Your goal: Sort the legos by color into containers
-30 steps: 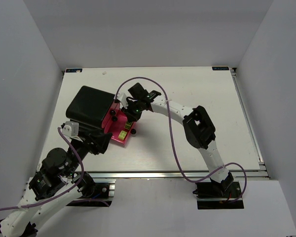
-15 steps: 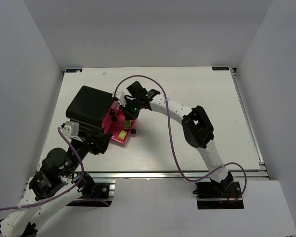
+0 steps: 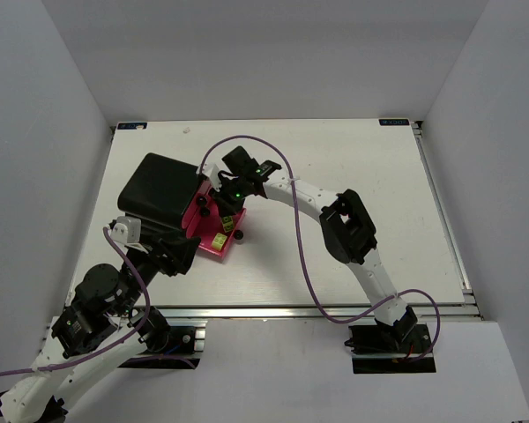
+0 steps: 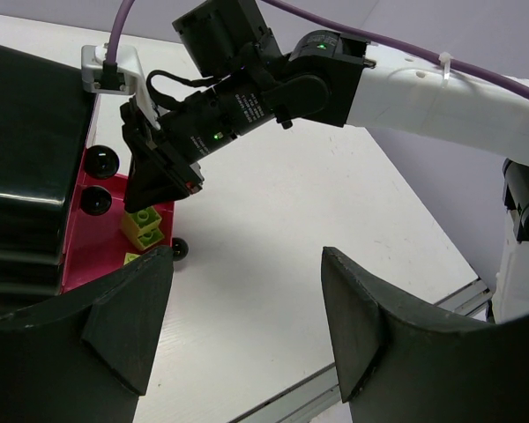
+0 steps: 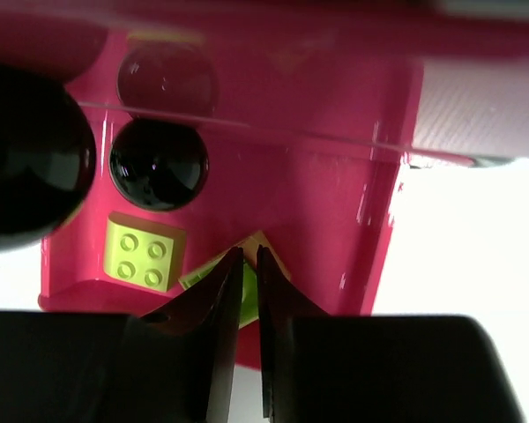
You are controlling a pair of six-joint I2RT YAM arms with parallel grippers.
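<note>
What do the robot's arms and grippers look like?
The left arm and right arm are white tubes with chunky black joints; a purple cable loops along each. The left gripper and right gripper have dark wedge-shaped fingers. A green light glows near the right wrist.

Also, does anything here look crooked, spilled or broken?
Nothing looks spilled or broken. The black cabinet sits diagonally to the edges of the table, and one pink drawer is pulled out with lime bricks inside.
</note>
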